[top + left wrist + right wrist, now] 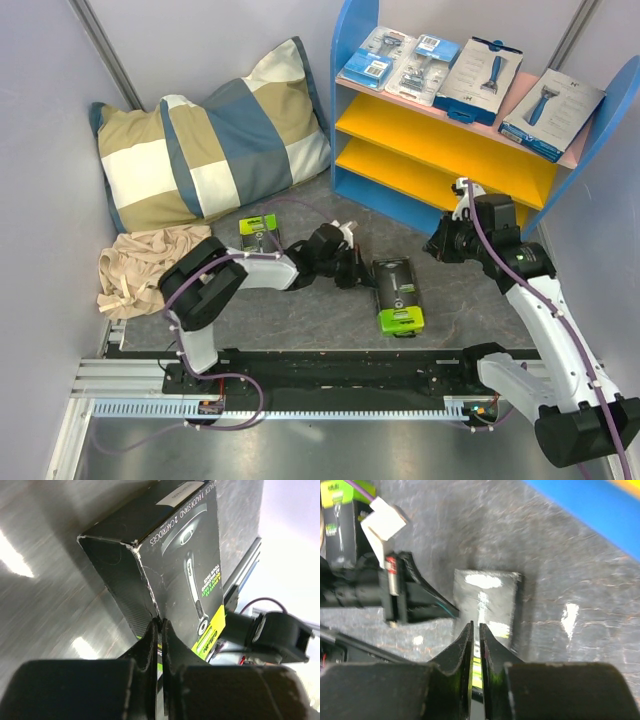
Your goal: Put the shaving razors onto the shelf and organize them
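Left gripper (pixel 160 625): jaws shut, pads together. The tips sit right at the edge of the centre black-and-lime box (pixel 397 292). In the left wrist view the box's scuffed corner runs straight down to them. I can't tell if any card is pinched between the pads, so I'm not calling it a grip.

That box lies face up on the table (pixel 300 320), in front of the shelf (pixel 390 200), with its lime end toward the arm bases.

Right gripper (pixel 475 627): closed to a thin slit, nothing in it. It hangs just right of the same box, in front of the shelf's blue base. Its wrist view looks down on the box, with the left arm's fingers meeting the box's edge.

Second black-and-lime box (pixel 258 232): flat on the table, left of the left arm's wrist and just in front of the pillow (pixel 215 140). Neither gripper is on it.

The shelf is at back right. I see four packs on the pink top board (pixel 518 86), left to right:
- left blister pack (pixel 372 55)
- right blister pack (pixel 422 62), just beside it
- inner razor box (pixel 482 72), with a blue razor pictured
- outer razor box (pixel 552 105), same print, at the right end

Beige cloth (pixel 140 272) is bunched at the left edge, below the pillow.
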